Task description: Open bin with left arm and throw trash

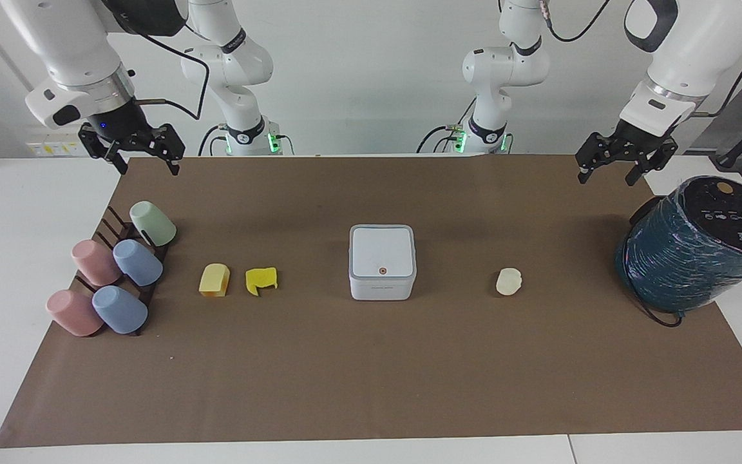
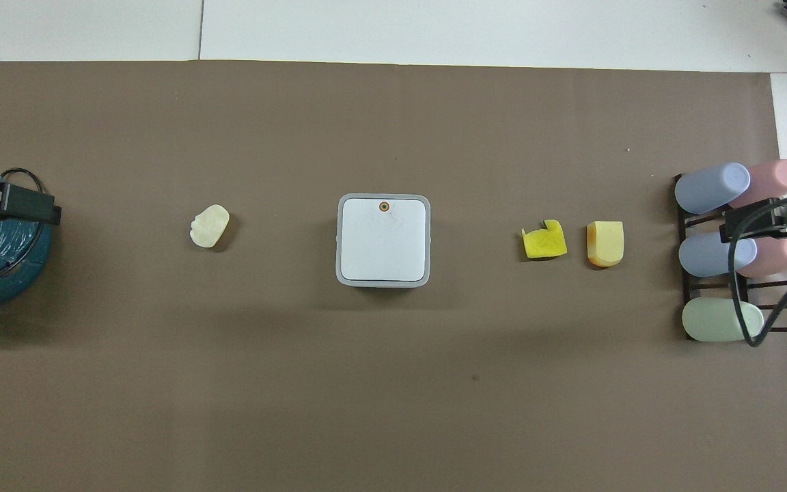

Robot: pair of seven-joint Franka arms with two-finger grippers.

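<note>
The left end effector hangs in the air over the worktop's edge at the left arm's end, near the dark-teal cylinder. Its fingers are spread apart, holding and touching nothing. The right end effector hangs over the right arm's end, above the cup rack, fingers likewise apart and empty. The bin sits at the middle of the worktop with its lid down, the orange dot on the lid edge farther from the robots. The cream lump lies beside the bin toward the left arm's end. The bright yellow piece and the pale orange chunk lie toward the right arm's end, between bin and cups.
</note>
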